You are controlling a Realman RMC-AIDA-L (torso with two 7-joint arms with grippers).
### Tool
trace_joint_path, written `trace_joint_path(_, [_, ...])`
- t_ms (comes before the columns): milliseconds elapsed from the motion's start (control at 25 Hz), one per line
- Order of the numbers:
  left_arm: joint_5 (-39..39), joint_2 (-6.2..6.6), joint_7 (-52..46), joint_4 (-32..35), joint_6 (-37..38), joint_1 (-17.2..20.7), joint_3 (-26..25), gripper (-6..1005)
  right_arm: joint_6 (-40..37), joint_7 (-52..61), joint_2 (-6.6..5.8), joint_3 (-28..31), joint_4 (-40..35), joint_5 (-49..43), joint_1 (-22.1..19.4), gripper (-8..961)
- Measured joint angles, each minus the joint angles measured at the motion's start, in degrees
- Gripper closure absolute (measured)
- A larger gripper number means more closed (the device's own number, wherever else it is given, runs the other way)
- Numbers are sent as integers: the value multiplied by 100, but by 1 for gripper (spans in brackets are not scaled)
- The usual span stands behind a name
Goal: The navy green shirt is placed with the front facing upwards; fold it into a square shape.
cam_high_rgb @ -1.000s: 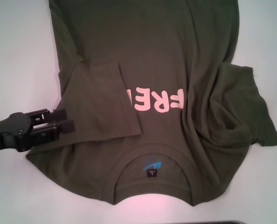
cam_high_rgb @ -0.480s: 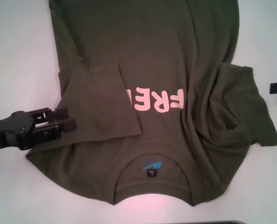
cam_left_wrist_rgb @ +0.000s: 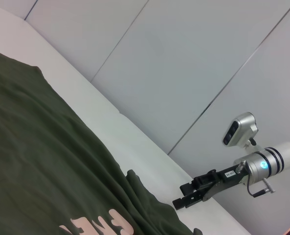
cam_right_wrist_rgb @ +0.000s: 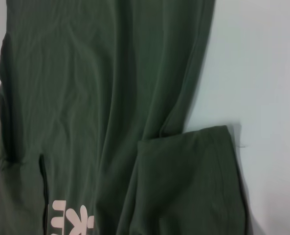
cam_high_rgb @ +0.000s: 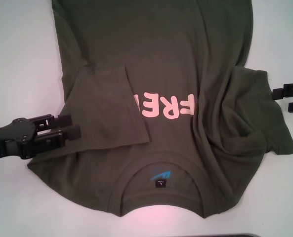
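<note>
While the left gripper [cam_high_rgb: 73, 126] hovers open, the navy green shirt [cam_high_rgb: 161, 64] lies flat.

A bare robot test room or lab: a plain white tabletop [cam_high_rgb: 18, 59] backed by pale grey panelled walls [cam_left_wrist_rgb: 193, 58].

The navy green shirt [cam_high_rgb: 186, 64] is lying front-up, its ribbed collar at the near edge and its body stretching far. Its left sleeve is lying folded inward, covering part of the pink chest letters, while the right sleeve is spreading outward, rumpled and creased.
</note>
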Motion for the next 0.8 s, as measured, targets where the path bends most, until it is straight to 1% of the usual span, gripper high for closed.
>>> trace_joint_path(240, [0, -13, 5, 0, -5, 3, 7, 367, 89, 32, 45, -5, 25, -4, 20, 98])
trace_joint_path(800, [0, -13, 4, 58, -5, 5, 11, 367, 151, 123, 79, -42, 26, -4, 35, 124])
